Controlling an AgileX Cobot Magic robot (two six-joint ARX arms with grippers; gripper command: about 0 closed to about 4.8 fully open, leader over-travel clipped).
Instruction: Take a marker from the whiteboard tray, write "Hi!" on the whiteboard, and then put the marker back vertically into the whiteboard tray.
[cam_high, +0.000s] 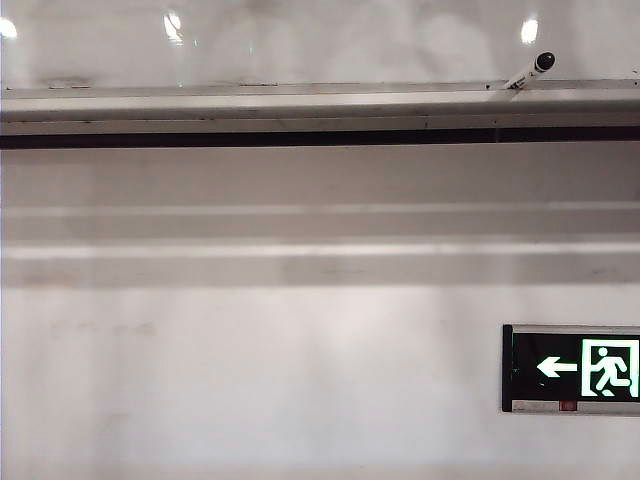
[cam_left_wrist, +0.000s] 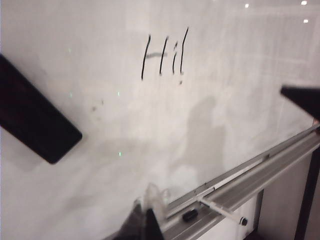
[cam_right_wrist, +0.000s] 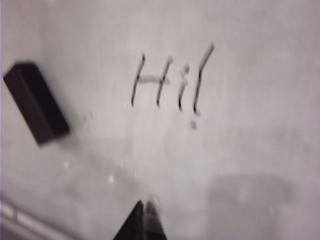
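Currently the marker (cam_high: 530, 71), white barrel with rounded black cap, sits on the whiteboard tray (cam_high: 250, 105) at about 2 o'clock in the exterior view, tilted, cap up. "Hi!" (cam_right_wrist: 170, 82) reads in black on the whiteboard (cam_left_wrist: 75, 60). Left gripper (cam_left_wrist: 146, 217) and right gripper (cam_right_wrist: 145, 220) face the board, both pinched closed, holding nothing.

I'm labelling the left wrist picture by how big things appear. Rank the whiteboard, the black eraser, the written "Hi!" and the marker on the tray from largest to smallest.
1. whiteboard
2. black eraser, though it sits nearer the camera
3. written "Hi!"
4. marker, lying on the whiteboard tray; its length rivals the writing's, so 3 and 4 are close.
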